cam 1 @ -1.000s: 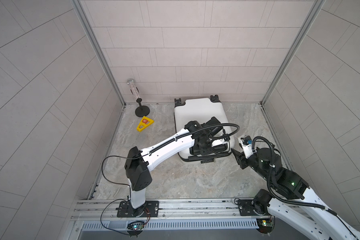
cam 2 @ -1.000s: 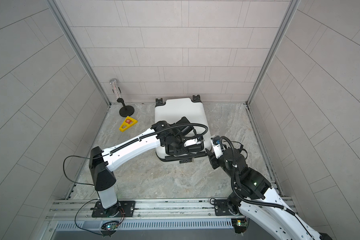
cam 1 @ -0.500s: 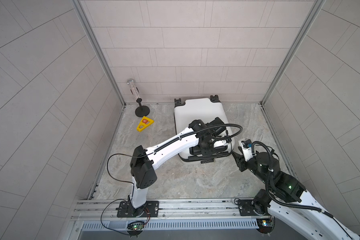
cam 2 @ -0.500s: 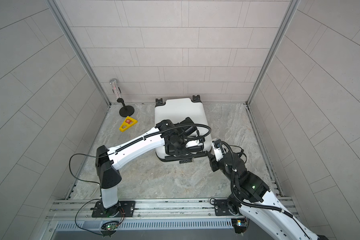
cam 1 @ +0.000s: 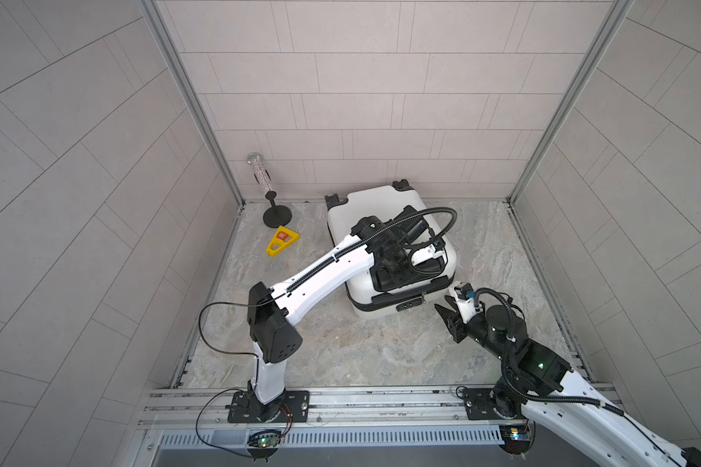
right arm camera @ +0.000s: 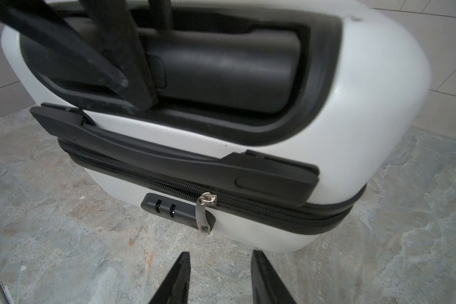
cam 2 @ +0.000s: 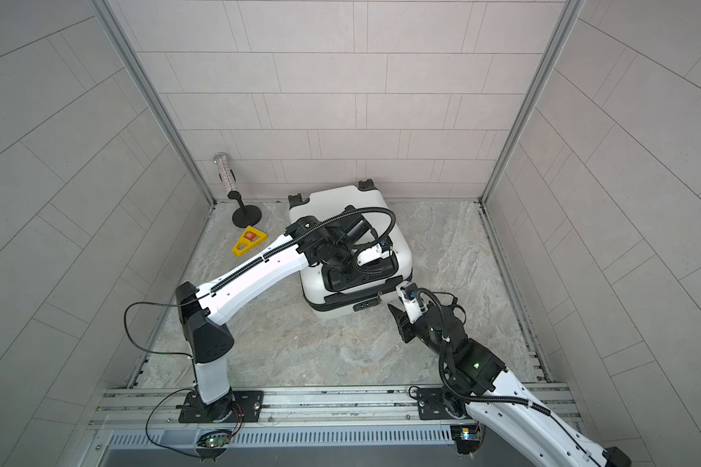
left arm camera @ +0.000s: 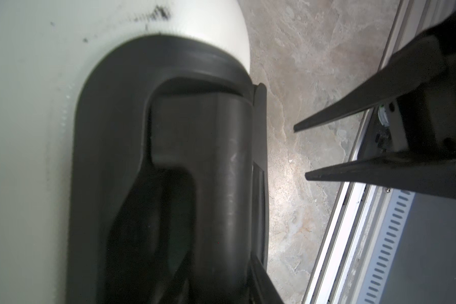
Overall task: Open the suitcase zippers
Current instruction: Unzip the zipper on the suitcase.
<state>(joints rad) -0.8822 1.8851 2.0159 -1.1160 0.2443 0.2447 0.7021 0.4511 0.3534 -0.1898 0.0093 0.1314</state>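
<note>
Floor strip [right arm camera: 90, 237] between suitcase [right arm camera: 366, 105], right tool [right arm camera: 220, 254]

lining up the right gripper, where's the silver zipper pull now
In the right wrist view the zipper pull hangs from the zipper band on the suitcase front, overlapping the black combination lock, just ahead of the right gripper.

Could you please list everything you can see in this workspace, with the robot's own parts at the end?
suitcase: one, white, lying flat at the back middle of the floor
zipper: one, black, around the case's seam
zipper pull: one, silver, hanging over the lock's end
lock: one, black, just below the zipper
stand: one, black with a glittery tube, back left corner
wedge: one, yellow, in front of the stand
left pincer: one, black, in the case's handle recess
right pincer: one, black, open, just short of the zipper pull
</note>
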